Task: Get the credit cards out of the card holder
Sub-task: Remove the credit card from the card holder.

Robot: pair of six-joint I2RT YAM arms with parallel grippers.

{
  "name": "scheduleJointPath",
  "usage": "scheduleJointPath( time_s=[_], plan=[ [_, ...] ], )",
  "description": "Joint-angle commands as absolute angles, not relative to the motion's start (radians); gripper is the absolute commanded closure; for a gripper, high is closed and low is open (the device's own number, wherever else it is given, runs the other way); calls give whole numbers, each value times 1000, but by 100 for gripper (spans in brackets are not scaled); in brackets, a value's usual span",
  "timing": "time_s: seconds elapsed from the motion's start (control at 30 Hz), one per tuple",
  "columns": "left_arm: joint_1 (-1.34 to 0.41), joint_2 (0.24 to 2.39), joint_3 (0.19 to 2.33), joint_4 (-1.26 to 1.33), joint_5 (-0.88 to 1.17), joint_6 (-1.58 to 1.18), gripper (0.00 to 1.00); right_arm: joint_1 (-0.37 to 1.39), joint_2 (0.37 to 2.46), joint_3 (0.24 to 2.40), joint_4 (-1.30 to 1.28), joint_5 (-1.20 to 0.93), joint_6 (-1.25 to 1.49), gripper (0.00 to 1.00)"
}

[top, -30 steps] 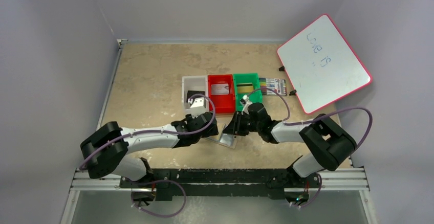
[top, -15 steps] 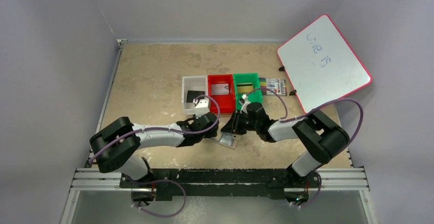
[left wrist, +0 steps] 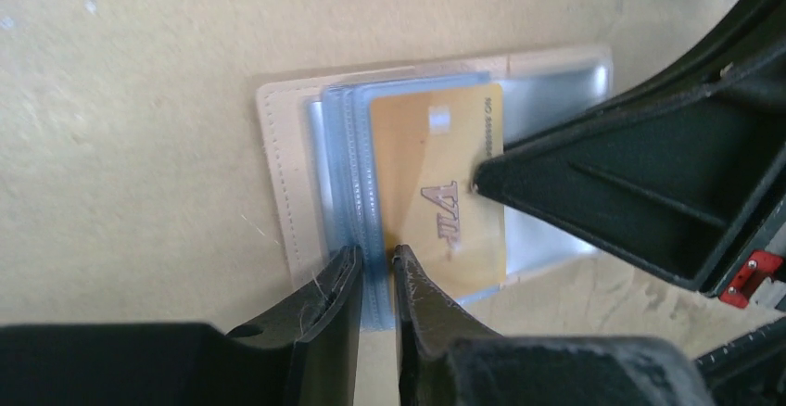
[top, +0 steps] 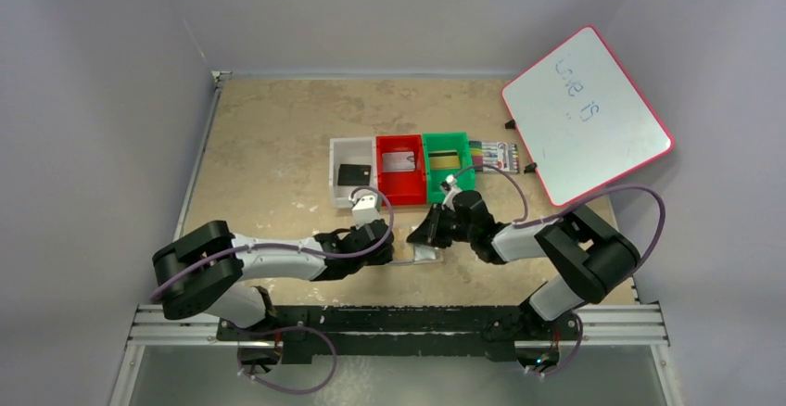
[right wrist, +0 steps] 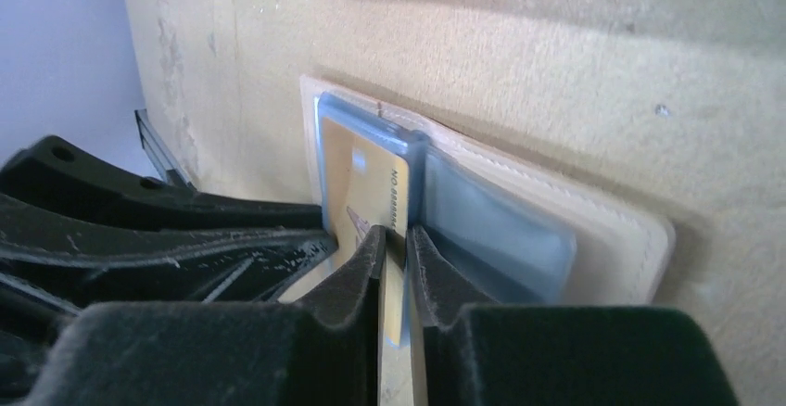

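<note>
Tan stitched folding card holder (left wrist: 278,174), judged soft and light, pinched at sleeve edge by left tool (left wrist: 373,272). Gold plastic card (right wrist: 361,183), likely stiff and slick, pinched edgewise by right tool (right wrist: 394,248).

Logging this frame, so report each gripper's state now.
Left gripper: closed on the light-blue pocket of the flat tan folding card holder.
Right gripper: closed on the gold plastic credit card.
</note>
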State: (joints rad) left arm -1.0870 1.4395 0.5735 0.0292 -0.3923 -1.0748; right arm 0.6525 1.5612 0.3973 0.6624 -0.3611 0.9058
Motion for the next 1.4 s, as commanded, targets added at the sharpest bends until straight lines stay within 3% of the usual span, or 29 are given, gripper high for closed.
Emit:
scheduleJointPath(
  time_s=[0.0, 0.07, 0.43, 0.97, 1.37],
  plan=[
    [-1150, 1432, 563, 57, -330, -1146, 85, 665, 1511, 357, 788, -461, 969, 90],
    [-1170, 1437, 565, 56, -345, -1160, 85, 664, 1507, 343, 809, -466, 984, 95],
    [-1187, 1437, 603, -61, -445, -1165, 89, 663, 1415, 281, 753, -394, 1005, 99],
    [-1187, 1456, 616, -85, -469, -1174, 98, 642, 1346, 269, 635, -351, 973, 98],
    [-1187, 1467, 631, -106, -480, -1163, 100, 579, 1387, 229, 766, -474, 983, 94]
  ],
)
